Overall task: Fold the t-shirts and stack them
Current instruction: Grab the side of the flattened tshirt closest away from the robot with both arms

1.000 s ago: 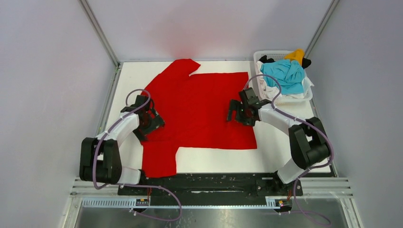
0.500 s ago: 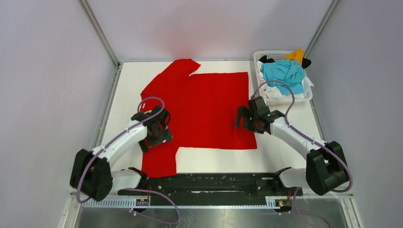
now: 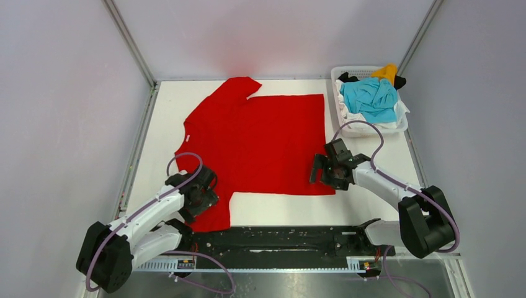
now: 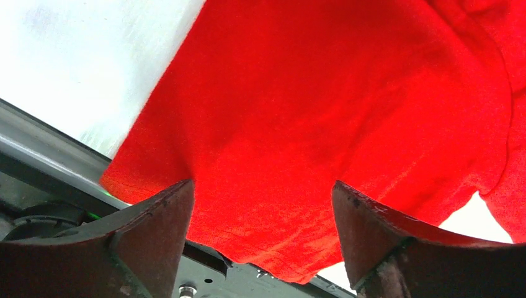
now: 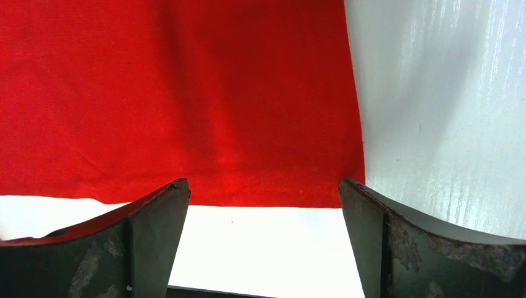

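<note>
A large red t-shirt [image 3: 260, 143] lies spread flat on the white table [image 3: 279, 208]. Its near-left sleeve [image 3: 211, 214] reaches the table's front edge. My left gripper [image 3: 203, 198] hovers open over that sleeve. In the left wrist view the sleeve's hem [image 4: 279, 248] lies between the fingers of the left gripper [image 4: 262, 186], held by neither. My right gripper [image 3: 324, 176] is open over the shirt's near-right corner. In the right wrist view the shirt's near edge [image 5: 260, 192] runs between the spread fingers of the right gripper [image 5: 263, 183], untouched.
A white basket [image 3: 366, 131] stands at the back right, holding a turquoise shirt [image 3: 372, 96], a yellow-orange one [image 3: 387, 71], a black one [image 3: 347, 77] and white cloth [image 3: 350, 118]. The black base rail [image 3: 279, 239] runs along the near edge. Metal posts frame the walls.
Both grippers have moved toward the near edge: the left from the shirt's left side down to the sleeve, the right from the shirt's right edge to its near-right corner. The shirt lies unmoved.
</note>
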